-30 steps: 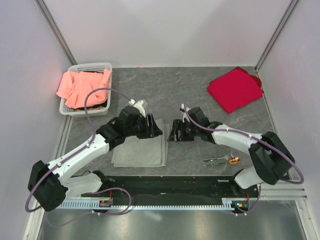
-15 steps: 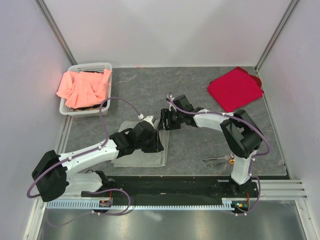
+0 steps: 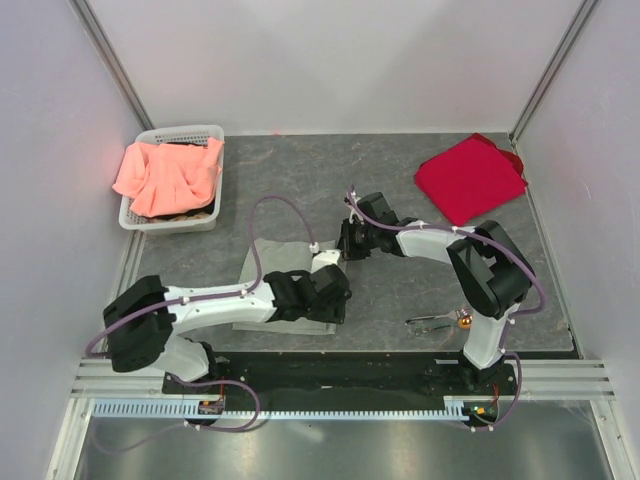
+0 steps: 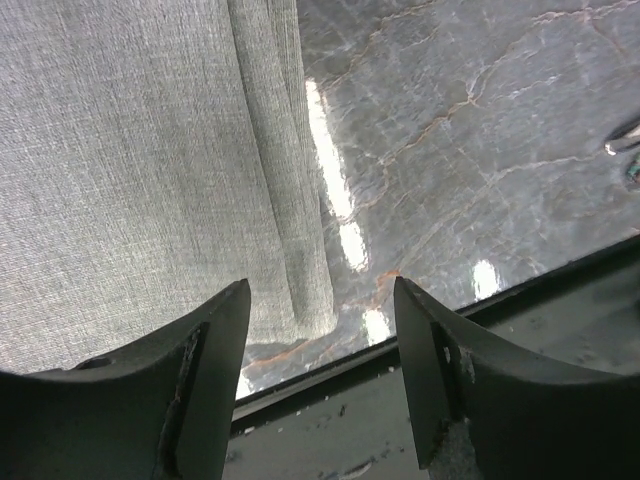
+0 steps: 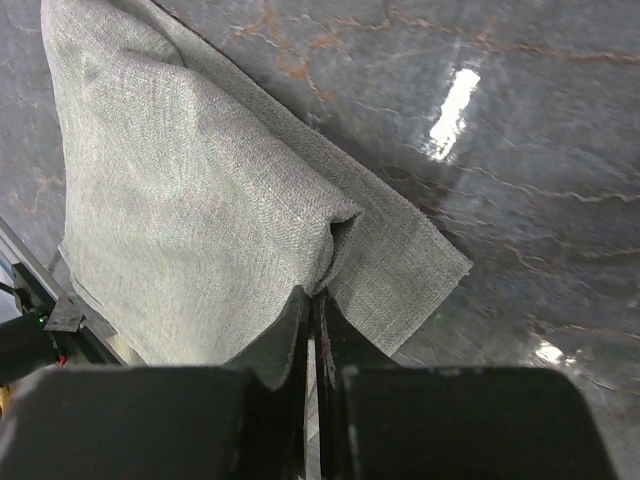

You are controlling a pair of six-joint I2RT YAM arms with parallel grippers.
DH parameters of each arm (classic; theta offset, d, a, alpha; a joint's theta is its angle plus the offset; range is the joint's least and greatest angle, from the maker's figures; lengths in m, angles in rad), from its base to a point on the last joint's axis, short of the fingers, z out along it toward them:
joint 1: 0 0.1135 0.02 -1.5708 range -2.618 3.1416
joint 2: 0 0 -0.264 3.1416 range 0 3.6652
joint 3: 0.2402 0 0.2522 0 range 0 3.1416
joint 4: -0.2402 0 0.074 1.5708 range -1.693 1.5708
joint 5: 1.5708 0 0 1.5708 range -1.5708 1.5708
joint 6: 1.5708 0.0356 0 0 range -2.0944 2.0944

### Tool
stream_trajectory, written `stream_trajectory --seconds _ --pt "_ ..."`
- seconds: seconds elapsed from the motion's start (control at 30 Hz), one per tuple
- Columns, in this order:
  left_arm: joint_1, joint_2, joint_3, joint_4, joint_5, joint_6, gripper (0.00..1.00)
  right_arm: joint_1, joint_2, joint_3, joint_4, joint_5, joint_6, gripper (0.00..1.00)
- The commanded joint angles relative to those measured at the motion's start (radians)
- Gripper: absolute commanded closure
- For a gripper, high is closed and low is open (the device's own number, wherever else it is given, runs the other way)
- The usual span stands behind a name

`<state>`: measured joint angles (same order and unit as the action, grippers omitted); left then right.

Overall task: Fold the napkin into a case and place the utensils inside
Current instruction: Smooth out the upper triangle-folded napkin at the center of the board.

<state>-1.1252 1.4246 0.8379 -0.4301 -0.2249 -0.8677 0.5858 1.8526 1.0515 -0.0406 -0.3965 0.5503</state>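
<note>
Top view: you have the napkin [image 3: 262, 258] lying centre-left on the table [image 3: 400, 290], mostly covered by the left arm. The left gripper [image 3: 332, 300] sits low over the napkin's lower right corner. The right gripper [image 3: 345, 245] is at the napkin's upper right corner. The utensils [image 3: 440, 321] lie lower right near the table's front edge, well apart from the napkin. A red cloth [image 3: 470, 178] is upper right, and a white basket [image 3: 175, 133] holding a salmon cloth [image 3: 165, 175] is upper left.

Left wrist view: your two fingers [image 4: 215, 370] stand spread wide with nothing between them. The napkin fills the upper left of the frame, its folded edge running down the middle, with bare table to the right.

Right wrist view: your jaws are pressed together, pinching a raised fold of the napkin at bottom centre. The cloth lifts into a hump above the grip, with a flat layer underneath reaching right.
</note>
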Motion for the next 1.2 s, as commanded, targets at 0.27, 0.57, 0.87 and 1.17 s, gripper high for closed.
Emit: stream_trajectory --seconds 0.27,0.57,0.87,1.17 --pt "-0.136 0.155 0.182 -0.171 -0.28 -0.066 0.36 -0.055 -0.061 -0.096 0.11 -0.07 0.011 0.84" --pt "-0.182 0.209 0.181 -0.2 -0.274 -0.094 0.34 -0.067 -0.058 -0.099 0.139 -0.097 0.031 0.82" --pt "-0.196 0.241 0.144 -0.213 -0.286 -0.111 0.65 -0.076 -0.058 -0.094 0.14 -0.099 0.049 0.83" --pt "-0.274 0.267 0.135 -0.229 -0.298 -0.183 0.98 -0.089 -0.062 -0.085 0.044 -0.009 -0.007 1.0"
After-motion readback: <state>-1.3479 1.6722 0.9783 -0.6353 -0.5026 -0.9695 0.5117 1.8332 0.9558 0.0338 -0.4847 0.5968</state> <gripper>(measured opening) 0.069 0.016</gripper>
